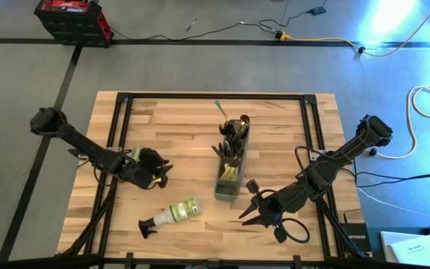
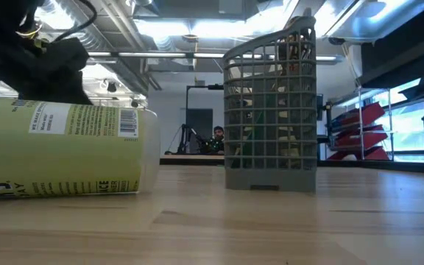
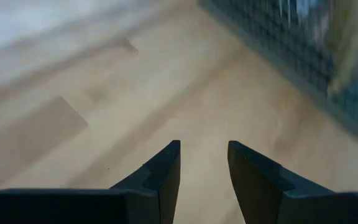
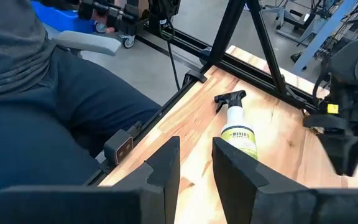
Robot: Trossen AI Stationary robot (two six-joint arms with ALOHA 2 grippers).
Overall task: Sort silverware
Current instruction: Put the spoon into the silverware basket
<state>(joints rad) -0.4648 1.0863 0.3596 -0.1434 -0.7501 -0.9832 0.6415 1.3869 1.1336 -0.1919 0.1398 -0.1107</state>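
The silverware (image 1: pixel 234 142) stands bunched in a grey mesh caddy (image 1: pixel 230 170) at the table's middle, with one green handle (image 1: pixel 220 109) sticking out toward the far edge. In the low view it shows through the mesh (image 2: pixel 285 51). My left gripper (image 1: pixel 165 169) hovers left of the caddy, open (image 3: pixel 204 149), with bare wood between its fingers. My right gripper (image 1: pixel 246 203) is raised just near-right of the caddy's near end and points toward the table's near left; it is open (image 4: pixel 196 144) and holds nothing.
A clear spray bottle (image 1: pixel 172 214) with a black nozzle lies on its side near the front edge, between the two grippers (image 4: pixel 238 134). A black frame (image 1: pixel 215 97) borders the table. A person in dark trousers (image 4: pixel 55 112) is close to the table's near edge.
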